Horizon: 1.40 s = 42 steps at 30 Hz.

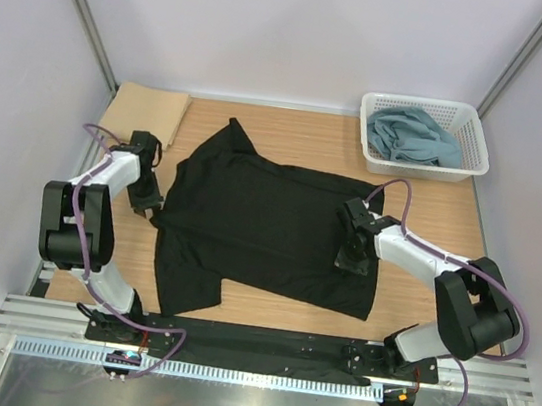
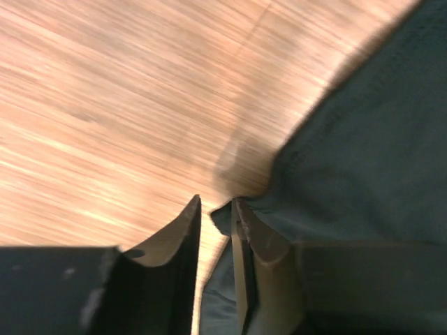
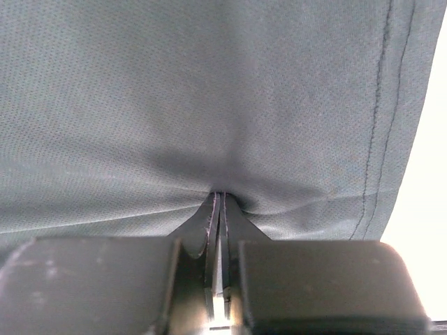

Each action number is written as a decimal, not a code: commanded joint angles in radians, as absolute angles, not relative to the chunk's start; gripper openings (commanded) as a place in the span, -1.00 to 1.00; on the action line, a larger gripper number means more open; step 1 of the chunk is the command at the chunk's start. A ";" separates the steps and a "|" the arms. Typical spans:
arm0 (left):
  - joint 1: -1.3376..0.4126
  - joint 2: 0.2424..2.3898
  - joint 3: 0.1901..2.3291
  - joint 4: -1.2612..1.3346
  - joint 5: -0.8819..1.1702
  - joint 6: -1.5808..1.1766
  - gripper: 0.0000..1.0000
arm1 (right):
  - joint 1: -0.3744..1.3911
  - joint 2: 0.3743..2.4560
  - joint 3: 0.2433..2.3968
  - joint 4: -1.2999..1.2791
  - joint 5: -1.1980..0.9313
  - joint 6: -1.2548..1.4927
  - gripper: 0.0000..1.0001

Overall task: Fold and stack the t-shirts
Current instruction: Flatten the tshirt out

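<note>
The black t-shirt point(image 1: 267, 228) is spread out flat on the wooden surface point(image 1: 301, 132), between the two tools and under both of them.

The left tool point(image 1: 147, 201) is set down at the shirt's left edge. In the left wrist view, the left tool point(image 2: 215, 204) is seen with its fingers point(image 2: 180, 241) a narrow gap apart. The edge of the black t-shirt point(image 2: 363, 153) lies at the tips and to their right, and a little dark cloth shows in the gap. Whether that cloth is actually pinched cannot be told. Bare surface point(image 2: 105, 105) is seen ahead of the tips and to their left.

The right tool point(image 1: 354, 260) is set down on the right part of the shirt, a little in from its right edge. In the right wrist view, the right tool point(image 3: 221, 195) is closed tight on a small pucker of the black t-shirt point(image 3: 209, 91). Creases are drawn in toward the tips from both sides. The stitched hem point(image 3: 380, 105) runs down the cloth to the right of the tips.

Beyond the left tool, at the far left corner, a folded tan t-shirt point(image 1: 148, 110) lies apart from the black one. Well beyond the right tool, a white basket point(image 1: 428, 105) holds crumpled blue-grey t-shirts point(image 1: 411, 137).
</note>
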State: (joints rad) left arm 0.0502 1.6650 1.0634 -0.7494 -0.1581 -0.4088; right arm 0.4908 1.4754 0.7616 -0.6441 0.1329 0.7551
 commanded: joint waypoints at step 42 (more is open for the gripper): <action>0.066 1.988 1.364 -0.534 0.021 -0.437 -0.63 | 0.258 1.875 1.324 -0.389 0.440 0.382 0.19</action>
State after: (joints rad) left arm 0.0341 2.0113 1.3899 -0.4679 0.1169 -0.5159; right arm 0.2283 1.9766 1.3209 -0.3458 0.4309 0.4358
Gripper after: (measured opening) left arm 0.187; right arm 0.580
